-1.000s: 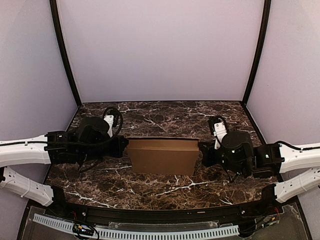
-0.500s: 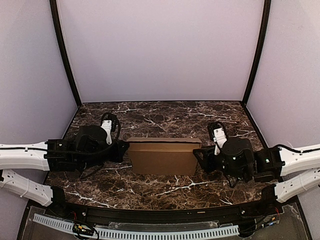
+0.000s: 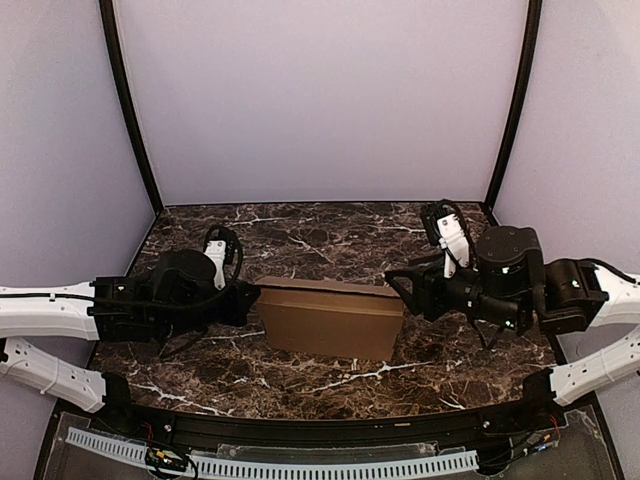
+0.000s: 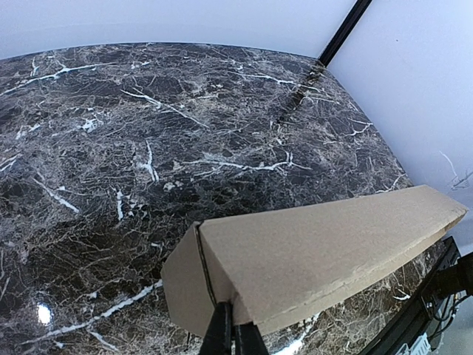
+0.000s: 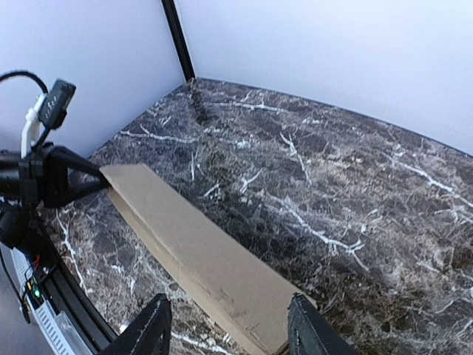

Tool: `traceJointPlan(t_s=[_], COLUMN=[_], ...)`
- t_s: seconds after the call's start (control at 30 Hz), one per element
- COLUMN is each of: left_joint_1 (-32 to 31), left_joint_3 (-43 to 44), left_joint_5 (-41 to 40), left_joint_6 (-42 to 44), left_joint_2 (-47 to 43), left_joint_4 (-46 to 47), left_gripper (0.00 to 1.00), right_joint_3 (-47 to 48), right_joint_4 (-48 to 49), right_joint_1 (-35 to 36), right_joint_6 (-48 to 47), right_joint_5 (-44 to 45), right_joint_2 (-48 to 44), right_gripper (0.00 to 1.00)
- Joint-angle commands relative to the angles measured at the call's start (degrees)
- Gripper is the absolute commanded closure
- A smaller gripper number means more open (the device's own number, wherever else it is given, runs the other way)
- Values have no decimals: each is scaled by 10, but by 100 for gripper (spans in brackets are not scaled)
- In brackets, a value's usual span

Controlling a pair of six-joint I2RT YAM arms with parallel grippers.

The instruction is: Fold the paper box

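At the near edge, the two white arms reach in from either side over the dark marble counter. Between them, about midway across the counter, the paper box stands on one long edge as a flat brown slab, its broad face turned toward the near edge. The left hand is closed tight on the box's left end; in the left wrist view its fingers pinch the lower corner of the cardboard. The right hand sits at the box's right end with its jaws spread apart. In the right wrist view they stand on either side of that end, and whether they touch it cannot be told. Beyond the box, bare marble runs back to pale lilac walls.
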Motion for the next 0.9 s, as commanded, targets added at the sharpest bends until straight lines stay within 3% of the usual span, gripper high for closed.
traceJointPlan(t_s=[0.0,0.1,0.3,0.47,0.67,0.87], left_joint_1=[-7,-7,-7,-7,-7,-7], left_joint_3=[-13,-12,-9,-9,-4,4], left_joint_5=[40,38,35,34,36,40], left_joint_6=[-11,-11,-12,-15,-18,-22], left_joint_2=[16,17,22,25,25,21], left_joint_4=[-100,-101,-102,-101,-102,-103], left_gripper=[99,99,99,99,99,82], right_joint_3=[60,90,119,125,103,51], right_joint_4=[-16,19,70,98,118,129], right_joint_1=[5,4,-2,-28,-39,-39], right_joint_6=[-67,-89,-85,-66,-43,-5], right_joint_5=[59,47,17,-6,-36,-48], right_joint_2=[24,61,160,217,244,252], right_gripper=[46,50,82,99,100,100])
